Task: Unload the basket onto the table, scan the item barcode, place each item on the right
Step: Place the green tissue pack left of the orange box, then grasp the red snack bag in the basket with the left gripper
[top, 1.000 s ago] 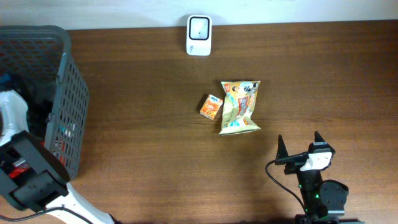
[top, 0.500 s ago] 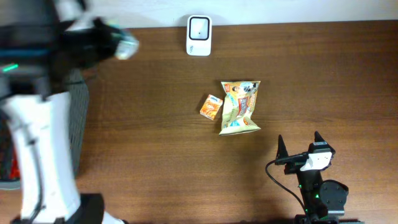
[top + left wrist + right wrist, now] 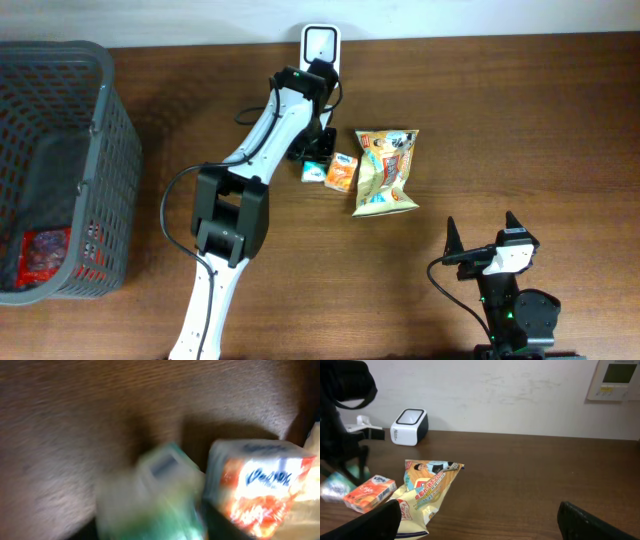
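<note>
Left arm now reaches out over the desk (image 3: 520, 120).
The left pincer (image 3: 312, 150), swung in a moment ago, holds a green-and-white box (image 3: 313, 171), with the scanner (image 3: 320, 44) just beyond. Setting it down beside the orange box comes next. The right pincer (image 3: 480, 220) gapes, idle.

The top view is bright and sharp with soft shadows on the brown table (image 3: 500, 120), but the left wrist view is dim and very blurry, smearing the green box (image 3: 150, 495).
</note>
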`<state>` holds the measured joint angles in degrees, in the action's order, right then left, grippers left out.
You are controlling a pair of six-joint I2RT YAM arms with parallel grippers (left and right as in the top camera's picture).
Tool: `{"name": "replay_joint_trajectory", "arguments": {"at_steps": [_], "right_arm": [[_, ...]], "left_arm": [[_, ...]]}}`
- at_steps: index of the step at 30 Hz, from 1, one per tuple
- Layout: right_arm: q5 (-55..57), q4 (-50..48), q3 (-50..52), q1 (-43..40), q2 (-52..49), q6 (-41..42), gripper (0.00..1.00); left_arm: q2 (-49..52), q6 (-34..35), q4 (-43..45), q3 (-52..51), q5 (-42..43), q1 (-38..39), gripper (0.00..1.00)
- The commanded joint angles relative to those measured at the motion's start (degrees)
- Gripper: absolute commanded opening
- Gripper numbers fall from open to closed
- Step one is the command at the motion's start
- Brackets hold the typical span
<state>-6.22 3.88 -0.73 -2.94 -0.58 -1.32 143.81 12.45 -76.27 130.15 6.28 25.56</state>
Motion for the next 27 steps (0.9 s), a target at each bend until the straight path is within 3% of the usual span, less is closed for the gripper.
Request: {"name": "replay_joint_trajectory", "arguments": {"at_steps": [1, 3, 8, 14, 16, 18, 20, 22, 25, 27], "right_arm": [[0.28, 0.22, 0.42, 0.31, 0.39, 0.09, 0.98], [0.28, 0.22, 0.42, 0.31, 0.39, 0.09, 0.99], [0.28, 0.24, 0.42, 0.31, 0.39, 0.09, 0.99], [0.28, 0.22, 0.42, 0.31, 0.39, 0.09, 0.99], [0.28, 0.22, 0.42, 0.31, 0.39, 0.09, 0.98], [0.28, 0.24, 0.42, 0.31, 0.39, 0.09, 0.99], [0.28, 0.22, 0.42, 0.31, 0.39, 0.09, 0.98], [0.28, 0.24, 0.42, 0.31, 0.39, 0.09, 0.98], [0.28, 0.22, 0.42, 0.31, 0.39, 0.09, 0.98], [0.28, 0.22, 0.42, 0.31, 0.39, 0.09, 0.98]], "left_arm": [[0.17, -0.61, 0.28, 0.85, 1.77, 0.57, 0.99], [0.07, -0.59, -3.48, 5.97, 0.02, -0.55, 1.00], [-0.11, -0.57, -19.80, 47.34, -0.11, -9.07, 0.99], [-15.37, -0.37, -20.46, 49.57, -0.13, -28.30, 0.99], [-20.57, -0.35, -20.44, 49.46, -4.72, -37.51, 0.99], [-22.29, 2.12, -20.44, 48.11, -11.43, -43.89, 0.99], [-22.45, 4.20, -20.44, 45.42, -12.17, -48.85, 0.99], [-22.45, 5.75, -20.44, 36.06, -13.03, -54.23, 0.99], [-22.43, 16.90, -19.82, 12.59, -16.90, -58.84, 0.99], [-22.43, 19.06, -13.44, -1.55, -16.83, -60.28, 0.99]]}}
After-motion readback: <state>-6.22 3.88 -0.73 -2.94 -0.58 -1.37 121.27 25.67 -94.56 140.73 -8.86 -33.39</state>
